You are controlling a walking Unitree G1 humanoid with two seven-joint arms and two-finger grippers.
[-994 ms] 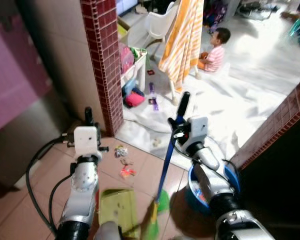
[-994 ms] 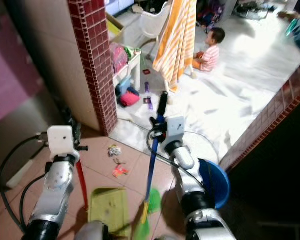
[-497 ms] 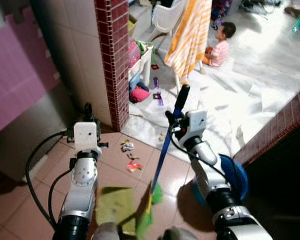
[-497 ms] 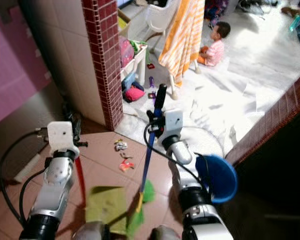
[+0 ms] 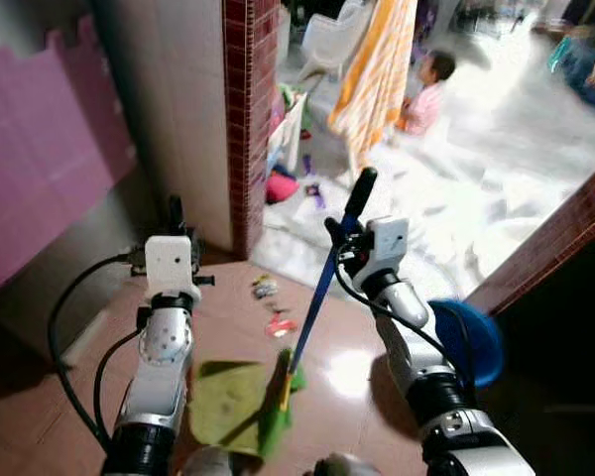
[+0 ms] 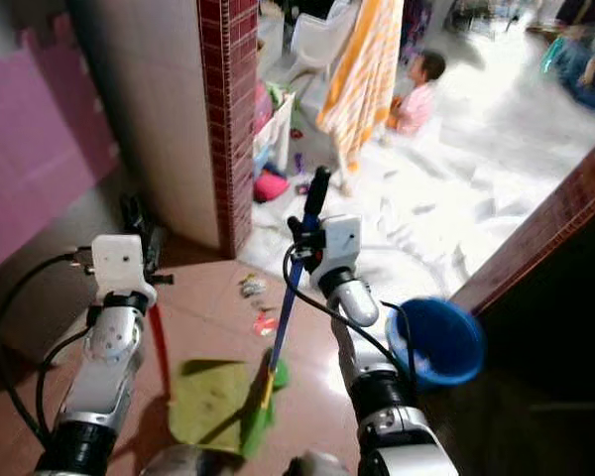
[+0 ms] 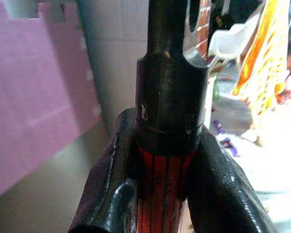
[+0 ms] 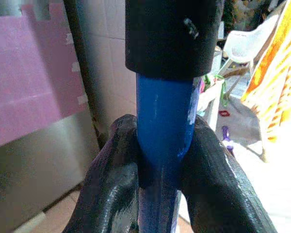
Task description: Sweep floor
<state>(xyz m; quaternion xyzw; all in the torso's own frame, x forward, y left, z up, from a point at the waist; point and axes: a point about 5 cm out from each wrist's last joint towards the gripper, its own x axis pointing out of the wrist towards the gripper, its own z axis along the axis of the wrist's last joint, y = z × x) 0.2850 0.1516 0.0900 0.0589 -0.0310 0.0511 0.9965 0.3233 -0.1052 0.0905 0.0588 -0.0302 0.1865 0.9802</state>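
My right gripper [image 5: 346,234] is shut on a blue broom handle [image 5: 318,296] just below its black cap [image 8: 172,34]. The green broom head [image 5: 278,405] rests on the floor against a green dustpan [image 6: 210,402]. On the dustpan's upright red handle [image 6: 157,342], under a black cap [image 7: 172,97], my left gripper [image 6: 133,226] is shut. Small bits of litter [image 5: 266,288] and a red scrap [image 5: 281,324] lie on the tiles, beyond the pan and left of the broom handle.
A red brick pillar [image 5: 248,119] stands ahead, with a pink wall panel [image 5: 40,169] to the left. A blue basin [image 6: 436,342] sits by my right arm beside a low brick wall [image 5: 555,238]. Beyond are toys, an orange striped cloth [image 5: 377,69] and a seated child [image 5: 426,89].
The whole view has shifted, so the camera moved. The broom head has come left against the dustpan. Both grippers keep their hold.
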